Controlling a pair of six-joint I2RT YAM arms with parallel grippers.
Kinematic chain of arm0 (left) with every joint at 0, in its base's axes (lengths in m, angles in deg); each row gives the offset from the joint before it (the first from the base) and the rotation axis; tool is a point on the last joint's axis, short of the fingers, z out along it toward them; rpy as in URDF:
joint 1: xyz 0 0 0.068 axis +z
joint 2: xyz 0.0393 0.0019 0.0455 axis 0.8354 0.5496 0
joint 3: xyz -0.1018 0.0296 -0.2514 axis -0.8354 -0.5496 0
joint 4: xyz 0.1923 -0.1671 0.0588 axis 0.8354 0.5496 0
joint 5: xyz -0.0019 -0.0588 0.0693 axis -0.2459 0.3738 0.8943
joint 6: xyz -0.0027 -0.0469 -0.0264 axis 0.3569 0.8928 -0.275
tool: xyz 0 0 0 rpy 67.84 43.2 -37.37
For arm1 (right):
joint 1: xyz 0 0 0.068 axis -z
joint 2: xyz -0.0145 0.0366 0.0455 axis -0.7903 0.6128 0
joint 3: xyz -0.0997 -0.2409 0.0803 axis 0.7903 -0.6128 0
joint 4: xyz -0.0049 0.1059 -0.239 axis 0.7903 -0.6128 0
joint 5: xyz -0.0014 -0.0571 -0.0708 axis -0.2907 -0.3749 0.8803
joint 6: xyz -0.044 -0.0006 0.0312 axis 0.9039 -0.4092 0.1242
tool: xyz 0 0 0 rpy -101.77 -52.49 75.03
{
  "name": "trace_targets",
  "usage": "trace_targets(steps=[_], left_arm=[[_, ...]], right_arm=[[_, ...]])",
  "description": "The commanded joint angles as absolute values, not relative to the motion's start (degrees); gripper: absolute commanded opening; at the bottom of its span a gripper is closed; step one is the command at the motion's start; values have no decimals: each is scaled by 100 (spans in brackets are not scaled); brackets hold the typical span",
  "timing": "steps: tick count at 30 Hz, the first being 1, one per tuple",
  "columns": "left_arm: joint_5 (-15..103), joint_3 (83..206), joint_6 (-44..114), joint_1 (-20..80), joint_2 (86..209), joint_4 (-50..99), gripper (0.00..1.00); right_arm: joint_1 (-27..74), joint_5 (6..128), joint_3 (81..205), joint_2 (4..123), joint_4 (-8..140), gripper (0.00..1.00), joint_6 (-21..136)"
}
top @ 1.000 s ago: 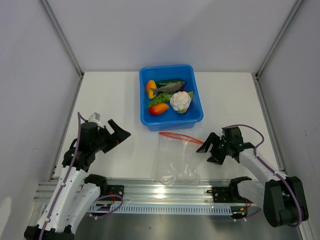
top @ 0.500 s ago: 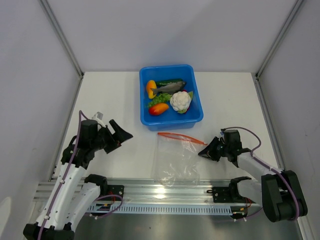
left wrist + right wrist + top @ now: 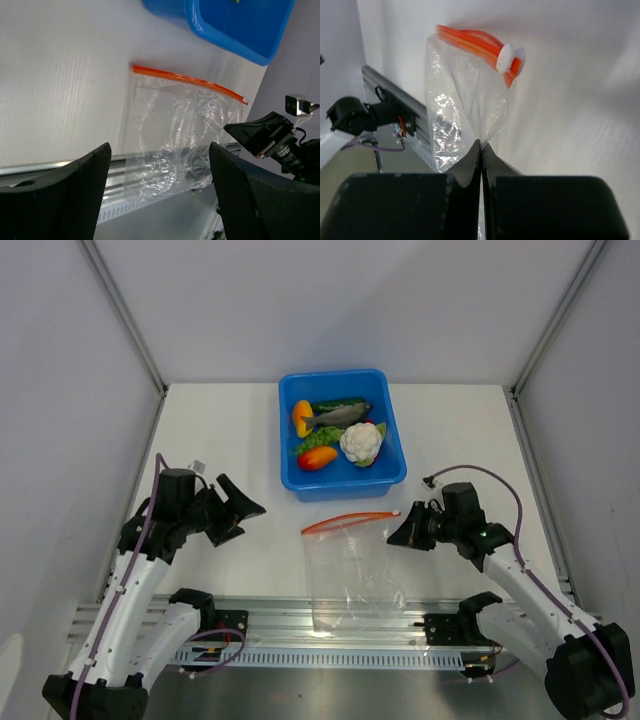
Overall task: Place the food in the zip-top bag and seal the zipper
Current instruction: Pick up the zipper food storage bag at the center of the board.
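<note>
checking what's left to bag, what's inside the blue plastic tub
In the blue plastic tub lie a grey toy fish, white cauliflower, orange-yellow pepper, red-orange fruit and green grapes. The fish covers part of a dark green piece; anything beneath them is hidden.

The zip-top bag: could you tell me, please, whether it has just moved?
Yes. The zip-top bag has slid away from the blue tub, toward the rail, pinched by the right gripper.

Bright, even and diffuse from overhead, with only soft, faint shadows on the white bench (image 3: pixel 230 440). Glints of glare on the crinkled zip-top bag (image 3: pixel 175 130) and the metal rail (image 3: pixel 270 622). Soft focus at close range on the dark fingers (image 3: pixel 420 205).
</note>
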State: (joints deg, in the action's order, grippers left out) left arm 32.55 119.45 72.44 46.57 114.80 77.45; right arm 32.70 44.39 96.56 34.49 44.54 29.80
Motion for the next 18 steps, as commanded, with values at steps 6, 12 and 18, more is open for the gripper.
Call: trace_targets(steps=[6, 12, 18], left_arm=[[2088, 12891, 8371, 4708, 12186, 8618, 79], [1562, 12814, 9100, 4708, 12152, 8820, 79], [1244, 12251, 9681, 4690, 11914, 8768, 79]], right_arm=[[1427, 4772, 11043, 3554, 3916, 0, 3724], [292, 6075, 11643, 3968, 4161, 0, 4164], [45, 6172, 12038, 4038, 4469, 0, 4542]])
